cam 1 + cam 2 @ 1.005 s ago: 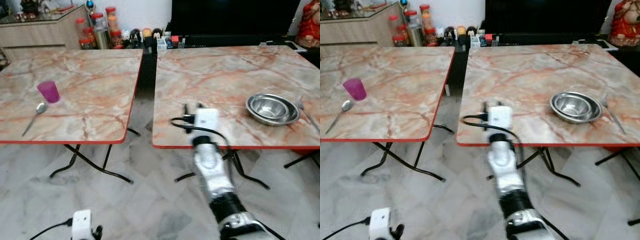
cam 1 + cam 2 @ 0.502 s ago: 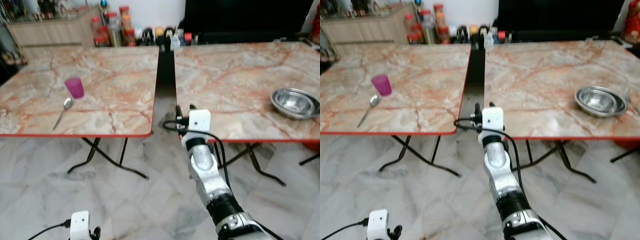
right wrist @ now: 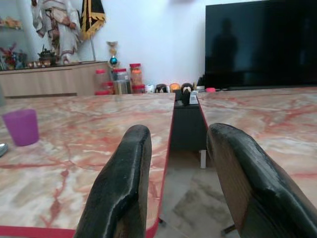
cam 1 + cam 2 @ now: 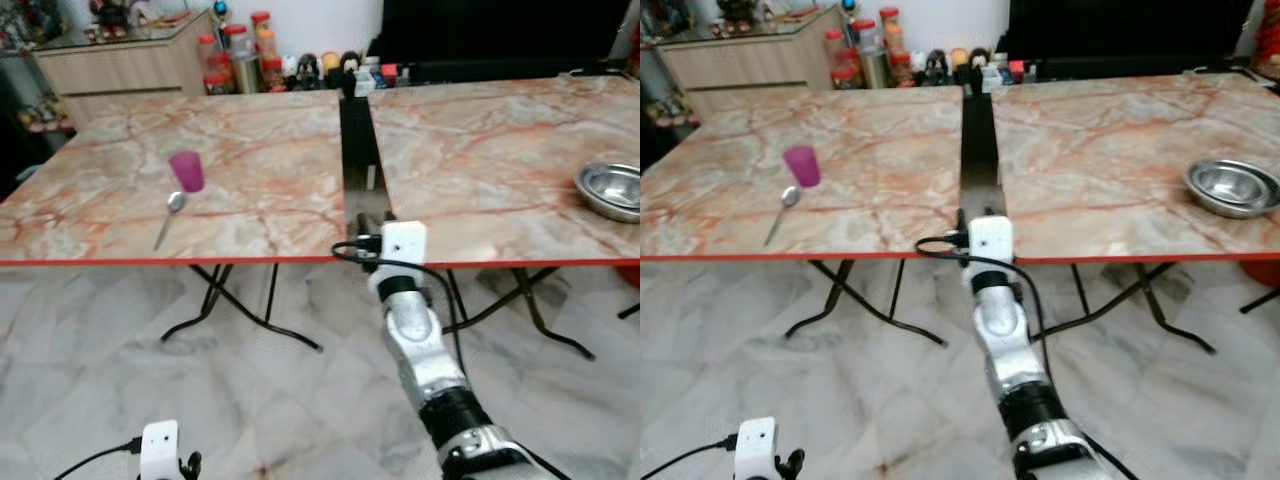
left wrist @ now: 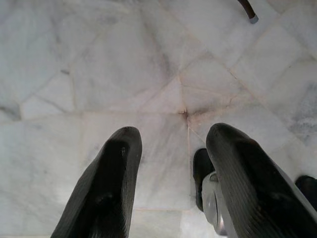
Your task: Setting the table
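On your left tabletop the purple cup stands upright near the front edge, with the spoon lying just in front of it, bowl end nearest the cup. The steel bowl sits well apart, toward the middle of the front edge of your right tabletop. Your right pincer is spread and empty at the gap between the two front edges; your left pincer hangs low over the marble floor, also spread and empty.

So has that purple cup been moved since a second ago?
No. The purple cup still stands just behind the spoon on the left table. The whole picture slid rightward because the camera turned.
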Controlling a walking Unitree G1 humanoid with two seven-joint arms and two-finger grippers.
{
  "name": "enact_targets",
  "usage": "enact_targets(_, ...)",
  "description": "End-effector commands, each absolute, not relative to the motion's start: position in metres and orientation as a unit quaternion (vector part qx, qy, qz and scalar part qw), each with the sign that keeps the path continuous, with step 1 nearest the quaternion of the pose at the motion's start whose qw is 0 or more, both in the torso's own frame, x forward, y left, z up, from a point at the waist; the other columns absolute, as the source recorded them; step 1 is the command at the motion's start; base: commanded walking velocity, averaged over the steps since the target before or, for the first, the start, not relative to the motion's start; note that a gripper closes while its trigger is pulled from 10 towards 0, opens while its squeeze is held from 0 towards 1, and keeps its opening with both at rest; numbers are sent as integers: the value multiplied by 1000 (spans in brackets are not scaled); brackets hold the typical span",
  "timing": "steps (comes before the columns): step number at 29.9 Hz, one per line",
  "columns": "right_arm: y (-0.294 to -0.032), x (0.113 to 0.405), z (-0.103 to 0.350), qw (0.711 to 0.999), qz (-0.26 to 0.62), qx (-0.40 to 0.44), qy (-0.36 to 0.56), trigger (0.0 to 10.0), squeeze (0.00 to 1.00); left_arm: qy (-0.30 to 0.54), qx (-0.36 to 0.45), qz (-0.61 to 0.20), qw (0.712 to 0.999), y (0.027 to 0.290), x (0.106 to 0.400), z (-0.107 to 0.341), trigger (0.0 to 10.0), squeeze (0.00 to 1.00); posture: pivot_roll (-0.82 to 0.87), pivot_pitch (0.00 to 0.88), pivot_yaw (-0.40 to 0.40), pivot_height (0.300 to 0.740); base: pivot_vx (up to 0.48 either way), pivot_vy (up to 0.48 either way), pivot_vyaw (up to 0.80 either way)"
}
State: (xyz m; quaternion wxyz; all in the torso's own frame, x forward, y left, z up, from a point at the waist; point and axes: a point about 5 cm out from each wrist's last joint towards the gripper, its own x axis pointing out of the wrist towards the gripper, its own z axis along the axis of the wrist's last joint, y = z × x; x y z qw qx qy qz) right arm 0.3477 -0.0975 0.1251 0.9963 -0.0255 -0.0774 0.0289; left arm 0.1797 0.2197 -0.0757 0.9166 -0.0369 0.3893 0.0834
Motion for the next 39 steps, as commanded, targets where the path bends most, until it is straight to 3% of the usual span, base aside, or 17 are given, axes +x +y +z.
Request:
enact_targets(1, -88, 346, 123, 996, 42, -21, -73, 10000, 0, 389, -37, 92, 916, 224, 179, -75, 10000, 0, 93, 0, 65, 740, 0, 334, 0)
enact_targets(17, -99, 341, 98, 998, 37, -36, -26, 10000, 0, 389, -35, 91, 916, 224, 181, -74, 10000, 0, 88, 0, 77, 740, 0, 332, 0)
enact_targets(18, -99, 339, 92, 999, 44, -4, -10, 10000, 0, 389, -35, 90, 916, 224, 181, -74, 10000, 0, 88, 0, 77, 740, 0, 334, 0)
enact_targets(19, -103, 336, 80, 998, 44, 44, 17, 10000, 0, 388, -35, 91, 916, 224, 181, -74, 10000, 0, 93, 0, 76, 740, 0, 334, 0)
enact_targets(27, -132, 308, 24, 991, 35, -6, 132, 10000, 0, 389, -36, 93, 916, 226, 179, -75, 10000, 0, 94, 0, 80, 740, 0, 330, 0)
enact_targets(32, -141, 301, 13, 987, 26, -19, 157, 10000, 0, 389, -35, 93, 916, 226, 179, -75, 10000, 0, 94, 0, 80, 740, 0, 330, 0)
enact_targets(39, -176, 248, -41, 952, -18, -28, 304, 10000, 0, 390, -32, 89, 916, 226, 180, -74, 10000, 0, 92, 0, 87, 740, 0, 332, 0)
